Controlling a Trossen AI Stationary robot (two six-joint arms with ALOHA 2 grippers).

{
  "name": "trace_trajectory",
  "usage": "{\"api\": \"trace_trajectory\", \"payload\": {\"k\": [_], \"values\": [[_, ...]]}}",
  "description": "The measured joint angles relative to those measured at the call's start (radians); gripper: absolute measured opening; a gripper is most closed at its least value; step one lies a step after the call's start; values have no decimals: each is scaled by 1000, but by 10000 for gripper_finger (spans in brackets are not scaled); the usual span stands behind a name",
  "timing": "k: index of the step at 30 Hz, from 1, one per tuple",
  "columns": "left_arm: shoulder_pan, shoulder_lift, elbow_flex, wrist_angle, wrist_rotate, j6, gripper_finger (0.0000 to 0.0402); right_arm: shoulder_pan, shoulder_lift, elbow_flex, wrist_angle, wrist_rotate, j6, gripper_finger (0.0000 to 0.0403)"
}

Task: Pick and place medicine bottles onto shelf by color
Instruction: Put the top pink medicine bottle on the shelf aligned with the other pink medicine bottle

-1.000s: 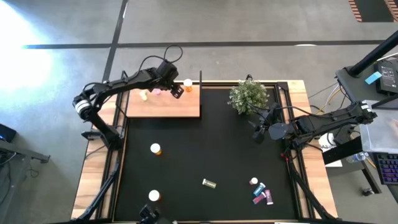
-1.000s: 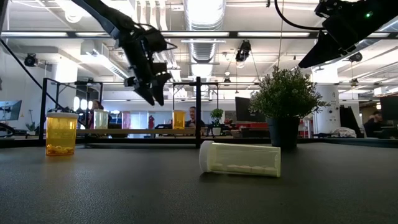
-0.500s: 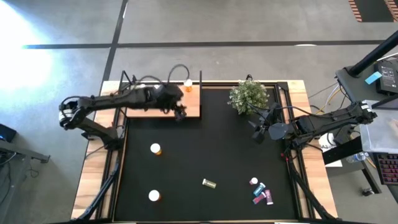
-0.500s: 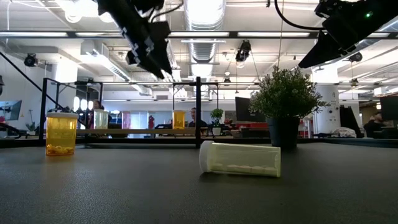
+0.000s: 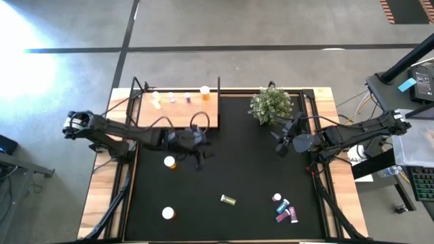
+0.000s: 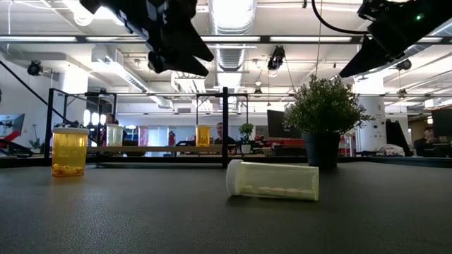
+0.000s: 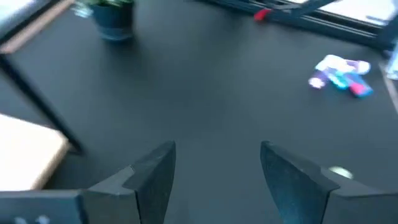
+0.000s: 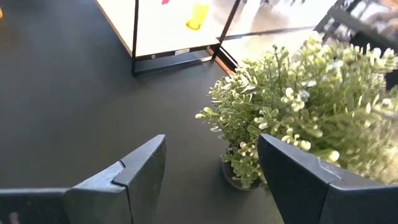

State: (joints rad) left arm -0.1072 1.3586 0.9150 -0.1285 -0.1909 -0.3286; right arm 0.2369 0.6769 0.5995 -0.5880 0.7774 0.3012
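— Four bottles (image 5: 180, 97) stand on the shelf (image 5: 178, 110) from above; the low view shows three.
— Left hand (image 5: 198, 157)?
— Wide, empty, above the table (image 5: 251, 169) beside an orange white-capped bottle (image 5: 169, 162).
— Right hand (image 5: 281, 145)?
— Wide, empty, beside the plant (image 5: 270, 105).

I see the shelf (image 5: 178, 110) at the bench's far left, the plant (image 5: 270, 105) to its right, and bottles (image 5: 284, 209) clustered near-right.
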Motion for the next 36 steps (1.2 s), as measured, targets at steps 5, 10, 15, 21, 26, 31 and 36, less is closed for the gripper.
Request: {"api": "trace_trajectory", "payload": {"k": [5,10,15,21,26,31,36], "values": [[-93,0,-72,139,0,-32,219,0,1,0,1,0,-40,244],[-159,0,-145,326,-2,-61,219,0,0,0,1,0,-40,244],[-204,1,-179,449,-3,-61,219,0,0,0,1,0,-40,244],[-253,1,-210,548,-5,-59,219,0,0,0,26,0,-33,244],[-267,1,-210,590,-9,-59,219,0,0,1,148,-2,-72,244],[-267,1,-209,597,-18,-58,219,0,1,2,212,-32,83,244],[-266,1,-209,596,-27,-58,219,2,7,1,173,-311,430,240]]}}
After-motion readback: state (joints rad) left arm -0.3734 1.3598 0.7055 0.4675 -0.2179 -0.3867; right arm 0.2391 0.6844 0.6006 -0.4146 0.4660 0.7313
